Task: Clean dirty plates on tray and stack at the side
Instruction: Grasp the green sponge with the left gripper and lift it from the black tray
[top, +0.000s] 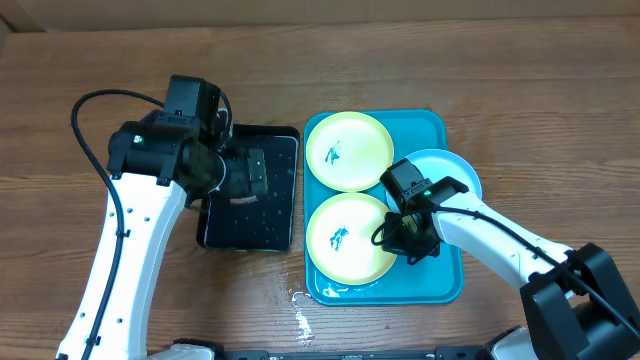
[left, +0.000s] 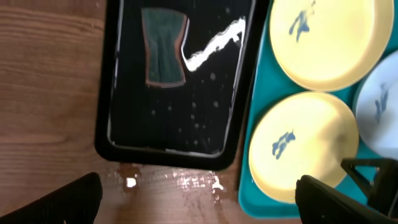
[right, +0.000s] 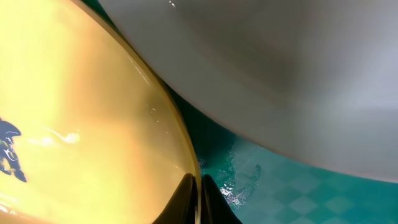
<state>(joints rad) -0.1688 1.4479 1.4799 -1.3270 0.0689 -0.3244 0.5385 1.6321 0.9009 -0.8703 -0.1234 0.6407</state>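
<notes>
Pickup step: the right claw (right: 200, 190) is clenched on the rim of the lower plate (top: 345, 238), in the tray (top: 445, 285) at centre right. The left claw (top: 250, 172) hangs released above the sponge (left: 163, 46). Next, I judge, let go of it.

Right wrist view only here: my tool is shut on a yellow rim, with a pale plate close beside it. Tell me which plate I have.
Observer: The near plate, the nearer of two yellow-green ones on the tray. The right tool is at its right edge.
Operator: Name the pale one.
Observer: That is the light blue plate. It overhangs the tray's right rim.
Operator: Report the left tool.
Observer: The left tool is open over the black tray, holding nothing.
</notes>
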